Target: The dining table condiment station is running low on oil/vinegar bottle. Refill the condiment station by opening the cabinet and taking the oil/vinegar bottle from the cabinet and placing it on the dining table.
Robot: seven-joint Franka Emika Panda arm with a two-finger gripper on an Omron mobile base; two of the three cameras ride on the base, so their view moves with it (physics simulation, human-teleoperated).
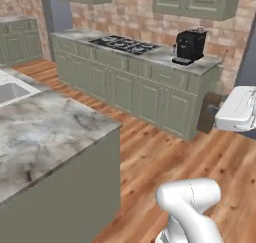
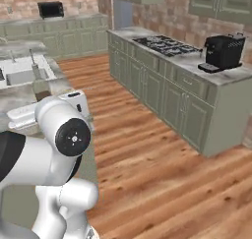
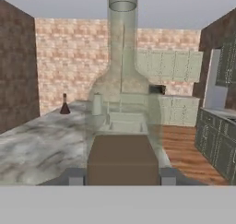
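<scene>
Pincer fingers clamp the oil/vinegar bottle from both sides at its dark brown lower part; only 2 small grey fingertips show, at 8 and 4 o'clock of the bottle. The bottle stands upright in the hand view, its clear upper part and long neck rising toward 12 o'clock, where the neck's top is cut off by the edge. Through the glass the sink looks blurred. Below and to 9 o'clock spreads the marble surface of the dining table, with a cone-shaped brown flask far back at 10 o'clock.

From the left base view, the bottle's brown part pokes out at 9 o'clock of the white hand, over the wooden floor; whether it is above the table's edge cannot be told. From the right base view, the arm hides most of the grip.
</scene>
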